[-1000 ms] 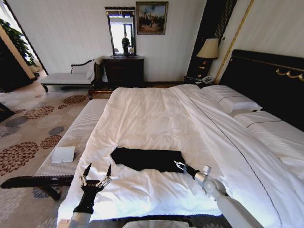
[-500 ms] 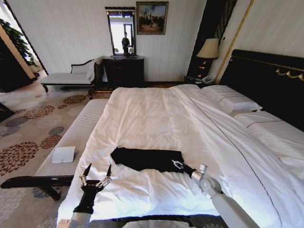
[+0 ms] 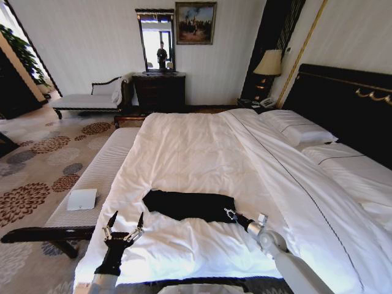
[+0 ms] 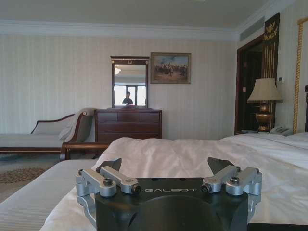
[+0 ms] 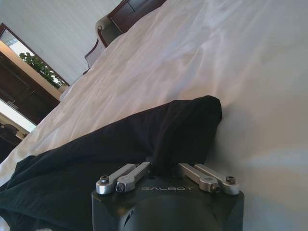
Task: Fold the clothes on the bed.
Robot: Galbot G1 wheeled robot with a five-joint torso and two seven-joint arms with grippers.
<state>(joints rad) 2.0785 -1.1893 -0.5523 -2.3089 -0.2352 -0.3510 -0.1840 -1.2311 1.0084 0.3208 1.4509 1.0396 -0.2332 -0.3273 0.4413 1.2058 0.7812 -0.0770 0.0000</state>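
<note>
The clothes point(image 3: 188, 205), a black T-shirt, lie flattened in a wide band on the near part of the bed point(image 3: 184, 147). At the band's near right corner my right gripper point(image 3: 229, 214) is shut on the black fabric. In the right wrist view the cloth point(image 5: 120, 144) bunches up over that gripper point(image 5: 163, 166) and hides its tips. My left gripper point(image 3: 124, 222) stands open at the bed's near left edge, fingers pointing level and forward, well clear of the shirt. In the left wrist view it point(image 4: 167, 163) holds nothing, with the white duvet point(image 4: 192, 149) beyond it.
A pale striped bench point(image 3: 98, 177) runs along the bed's left side with a white flat object point(image 3: 81, 199) on it. Pillows point(image 3: 297, 130) and the dark headboard point(image 3: 343, 104) lie to the right. A dresser point(image 3: 159, 90) and chaise point(image 3: 92, 98) stand by the far wall.
My right gripper has shifted only slightly along the shirt's near right corner. The left arm has not moved.
</note>
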